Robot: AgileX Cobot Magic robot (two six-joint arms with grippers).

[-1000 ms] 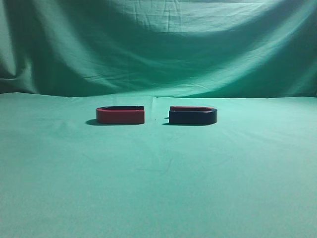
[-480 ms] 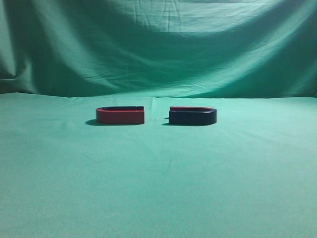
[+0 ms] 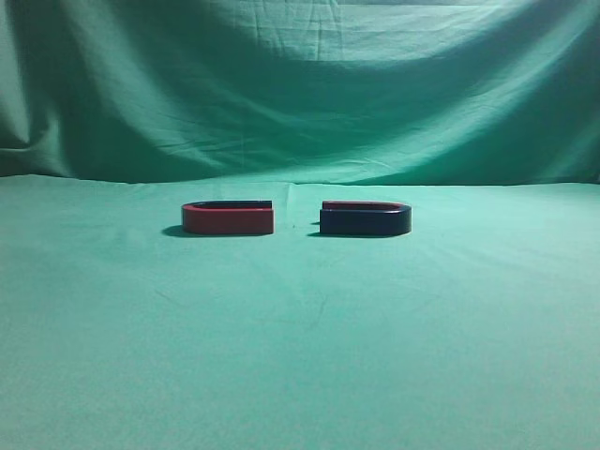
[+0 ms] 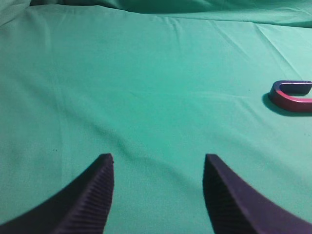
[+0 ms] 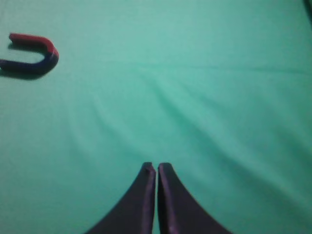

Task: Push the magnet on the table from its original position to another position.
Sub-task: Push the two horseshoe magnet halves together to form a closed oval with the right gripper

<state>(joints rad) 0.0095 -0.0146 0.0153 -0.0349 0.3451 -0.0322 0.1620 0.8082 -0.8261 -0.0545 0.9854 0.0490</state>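
My right pincer [image 5: 156, 168] is clenched on nothing, a blunt tip suited to pushing; my left pincer [image 4: 158, 163] hangs released. The dark navy U-shaped magnet with its red inner rim [image 3: 365, 219] lies untouched on the green cloth tabletop [image 3: 300, 356], near the red-faced U-shaped magnet [image 3: 228, 218].

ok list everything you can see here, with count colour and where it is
magnet: 1, dark navy outside with a thin red inner rim, lying flat right of centre, open end facing the other magnet
red magnet: 1, red outside, dark inner rim, lying flat left of centre, apart from the dark one
table: 1, green wrinkled cloth, fills the lower half
backdrop: 1, green draped cloth, behind the table
left end effector: 1, dark ribbed fingers, spread open above bare cloth
right end effector: 1, dark fingers, pressed shut, holding nothing
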